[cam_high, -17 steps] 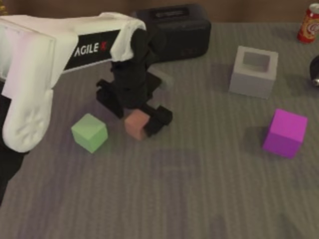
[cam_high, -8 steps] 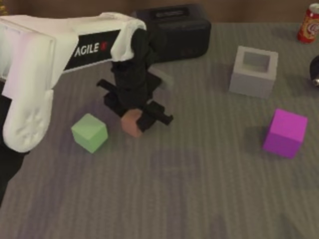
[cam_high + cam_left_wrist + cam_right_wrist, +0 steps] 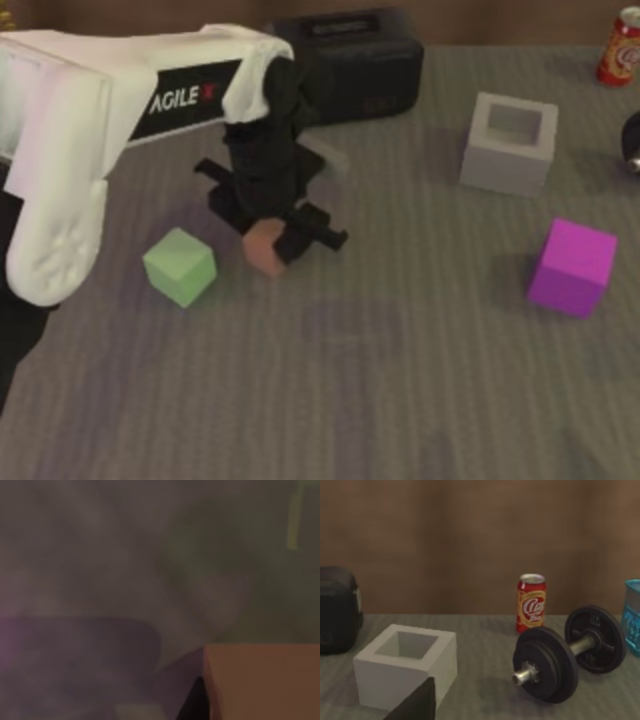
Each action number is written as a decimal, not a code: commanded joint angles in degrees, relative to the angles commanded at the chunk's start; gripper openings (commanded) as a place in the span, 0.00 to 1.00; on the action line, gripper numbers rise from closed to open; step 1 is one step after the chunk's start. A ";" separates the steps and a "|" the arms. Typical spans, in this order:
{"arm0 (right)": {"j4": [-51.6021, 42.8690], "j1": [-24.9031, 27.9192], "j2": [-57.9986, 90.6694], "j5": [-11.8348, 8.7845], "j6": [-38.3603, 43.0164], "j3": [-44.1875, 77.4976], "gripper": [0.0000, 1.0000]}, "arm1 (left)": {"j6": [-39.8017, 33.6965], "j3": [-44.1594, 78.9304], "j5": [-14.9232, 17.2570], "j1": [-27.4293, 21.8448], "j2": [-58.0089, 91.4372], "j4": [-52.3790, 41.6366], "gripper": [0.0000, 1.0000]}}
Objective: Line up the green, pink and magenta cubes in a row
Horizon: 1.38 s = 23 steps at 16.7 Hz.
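Left gripper [image 3: 268, 240], left of centre, pinching pink cube [image 3: 264, 246] by 2 opposite faces; likely light, rigid, grippable.

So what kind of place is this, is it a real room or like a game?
It looks like a computer-made practice table, not a real room. The grey table carries a random mix: plain cubes like the magenta cube, a soda can, a dumbbell, and a robot's left gripper over the pink cube.
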 joint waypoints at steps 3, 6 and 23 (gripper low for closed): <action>0.00 0.00 0.00 0.00 0.00 0.00 1.00 | -0.07 3.34 -0.35 0.36 -0.96 -4.15 0.00; 0.00 0.00 0.00 0.00 0.00 0.00 1.00 | -0.13 7.71 -0.17 0.87 -2.53 -10.90 0.00; 0.00 0.00 0.00 0.00 0.00 0.00 1.00 | -31.11 19.57 -1.16 -11.69 1.74 -19.57 0.00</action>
